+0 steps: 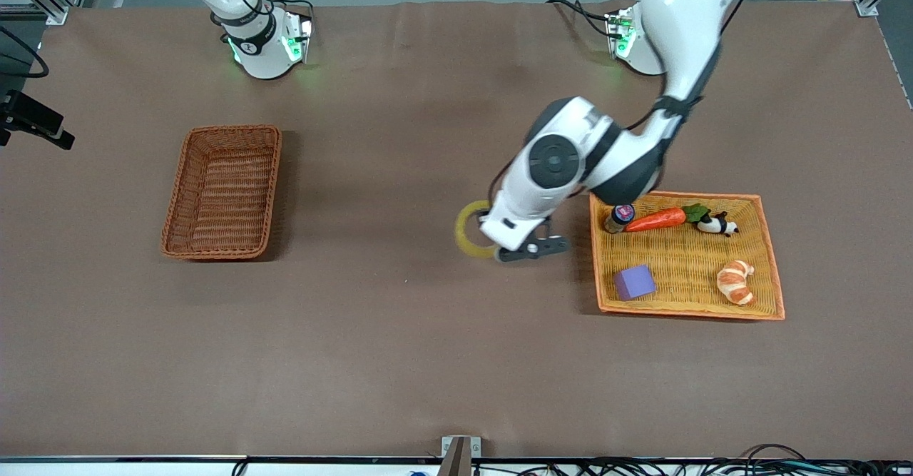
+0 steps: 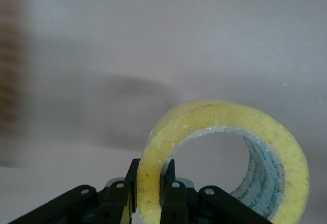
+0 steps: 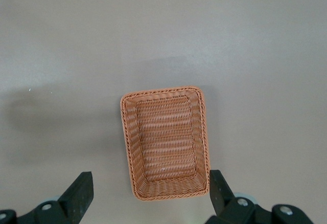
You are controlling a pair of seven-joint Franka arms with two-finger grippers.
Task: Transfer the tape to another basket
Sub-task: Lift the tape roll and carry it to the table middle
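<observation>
The tape (image 1: 467, 230), a yellowish ring, lies flat in my left gripper (image 1: 491, 239), held above the bare table between the two baskets, close to the orange tray. In the left wrist view the left gripper (image 2: 152, 177) is shut on the rim of the tape (image 2: 225, 117). The reddish-brown basket (image 1: 222, 192) lies empty toward the right arm's end of the table. My right gripper (image 3: 149, 184) is open and empty high over the basket (image 3: 166, 142); it is at the far left edge of the front view.
The wider orange-yellow tray (image 1: 685, 313) sits toward the left arm's end. It holds a purple cube (image 1: 634, 282), a croissant (image 1: 736, 282), a carrot (image 1: 660, 219), a small bottle (image 1: 619, 218) and a panda toy (image 1: 717, 225).
</observation>
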